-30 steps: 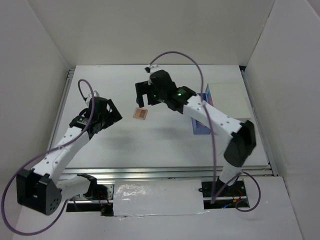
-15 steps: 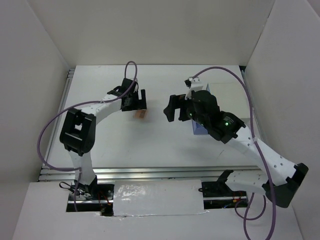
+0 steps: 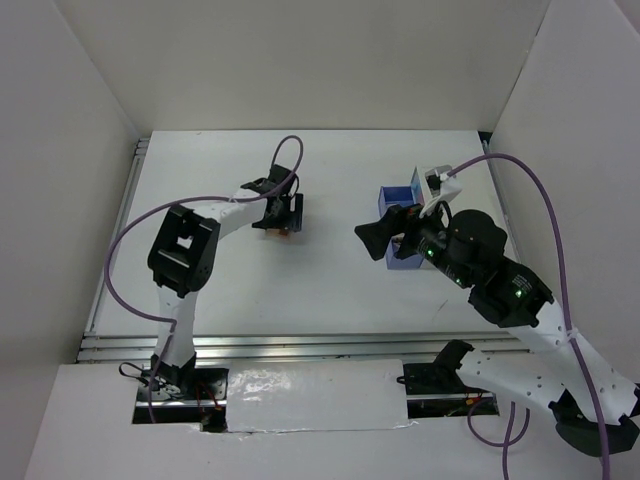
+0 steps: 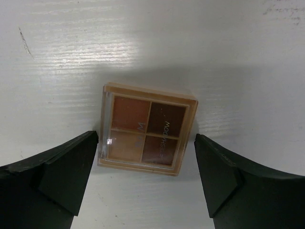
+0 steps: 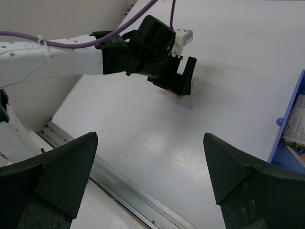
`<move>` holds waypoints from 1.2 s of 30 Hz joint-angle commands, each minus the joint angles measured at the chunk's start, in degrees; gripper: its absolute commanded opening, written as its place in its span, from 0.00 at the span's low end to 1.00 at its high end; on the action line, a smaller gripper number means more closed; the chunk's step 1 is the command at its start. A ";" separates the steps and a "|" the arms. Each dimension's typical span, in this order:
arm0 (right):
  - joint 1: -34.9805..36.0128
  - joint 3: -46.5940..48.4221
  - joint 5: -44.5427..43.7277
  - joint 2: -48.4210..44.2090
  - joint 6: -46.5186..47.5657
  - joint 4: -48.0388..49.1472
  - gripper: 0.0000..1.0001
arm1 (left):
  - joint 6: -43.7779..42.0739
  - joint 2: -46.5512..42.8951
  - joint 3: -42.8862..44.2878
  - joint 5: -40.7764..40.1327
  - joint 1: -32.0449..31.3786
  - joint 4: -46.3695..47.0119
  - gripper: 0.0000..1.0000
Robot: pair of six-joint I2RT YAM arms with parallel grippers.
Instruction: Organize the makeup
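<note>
From above, one eyeshadow palette (image 3: 284, 231) lies on the table (image 3: 250, 290) under the left gripper (image 3: 287, 212), and the right gripper (image 3: 388, 232) hangs beside one blue drawer (image 3: 398, 196). In the left wrist view, the jaws stand apart on either side of that palette without touching it. In the right wrist view, the jaws are spread and empty, and the drawer perhaps holds one more.

A white table (image 3: 330, 300) is spreading beneath the left gripper (image 3: 290, 213) and the right gripper (image 3: 374, 241), catching soft, even light. A white back wall (image 3: 300, 60) is rising beyond both, and white side walls (image 3: 60, 200) are closing in outboard of each. A metal rail (image 3: 300, 345) is running along the table's near edge.
</note>
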State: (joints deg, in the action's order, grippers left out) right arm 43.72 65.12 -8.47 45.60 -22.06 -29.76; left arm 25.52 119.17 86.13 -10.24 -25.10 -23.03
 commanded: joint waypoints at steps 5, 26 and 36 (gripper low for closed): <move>-0.22 -0.09 0.82 -1.13 0.88 0.40 1.00 | -0.30 0.97 -2.28 -2.59 -2.31 -1.59 0.61; -0.31 -0.08 -10.34 -12.12 -2.02 -1.00 1.00 | 21.31 -9.41 5.62 31.65 -13.74 31.00 0.22; -0.22 2.73 -10.25 -14.67 -1.49 -3.55 1.00 | 29.59 6.94 18.98 32.31 -16.99 39.90 0.46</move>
State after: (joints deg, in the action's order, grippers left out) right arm 43.62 65.25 -17.43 32.23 -23.75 -32.75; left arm 52.66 125.34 100.79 20.32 -40.80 11.16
